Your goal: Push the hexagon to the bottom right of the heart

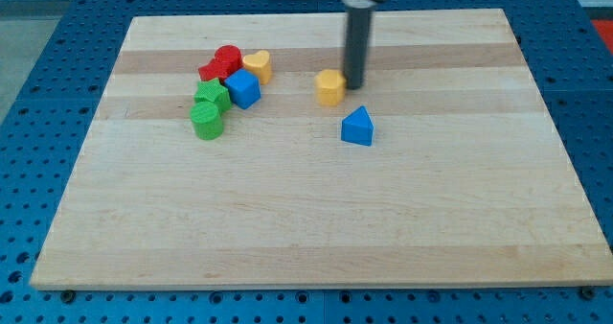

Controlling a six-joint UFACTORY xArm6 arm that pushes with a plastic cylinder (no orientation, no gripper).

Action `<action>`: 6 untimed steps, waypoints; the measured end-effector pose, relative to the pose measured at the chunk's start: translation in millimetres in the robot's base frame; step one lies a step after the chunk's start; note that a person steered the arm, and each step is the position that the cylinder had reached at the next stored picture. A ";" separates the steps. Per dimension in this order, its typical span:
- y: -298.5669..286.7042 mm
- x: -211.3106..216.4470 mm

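Note:
A yellow hexagon block lies on the wooden board, a little above its middle. My tip rests right at the hexagon's right side, touching or nearly touching it. A yellow heart block lies to the view's left of the hexagon, at the right end of a cluster of blocks. The hexagon is to the right of the heart and slightly lower, with a gap between them.
A blue triangle block lies below and right of the hexagon. The cluster holds a red block, another red block, a blue cube, a green block and a green cylinder.

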State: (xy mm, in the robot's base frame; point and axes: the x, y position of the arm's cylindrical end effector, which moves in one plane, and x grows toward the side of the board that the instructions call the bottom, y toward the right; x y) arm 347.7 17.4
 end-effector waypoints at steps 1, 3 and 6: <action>-34.8 0.0; 54.1 25.9; -42.4 37.5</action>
